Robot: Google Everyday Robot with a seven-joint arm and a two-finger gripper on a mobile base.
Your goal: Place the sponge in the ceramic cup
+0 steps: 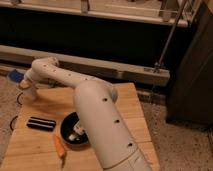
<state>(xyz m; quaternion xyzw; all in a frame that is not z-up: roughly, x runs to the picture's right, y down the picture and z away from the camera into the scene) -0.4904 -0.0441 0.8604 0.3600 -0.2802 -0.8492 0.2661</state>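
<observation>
We see a small bright blue soft sponge block (15, 76) at the far left, raised in the air just past the left edge of the wooden table (35, 145). It appears a little tilted, and its right end is covered by the gripper (21, 81), which is closed on it. The sponge is not in the cup. The small pale cream-white round ceramic cup (28, 93) stands upright at the far left corner of the table, just below and slightly right of the sponge. We cannot tell what is inside the cup, because the gripper partly hides its mouth.
</observation>
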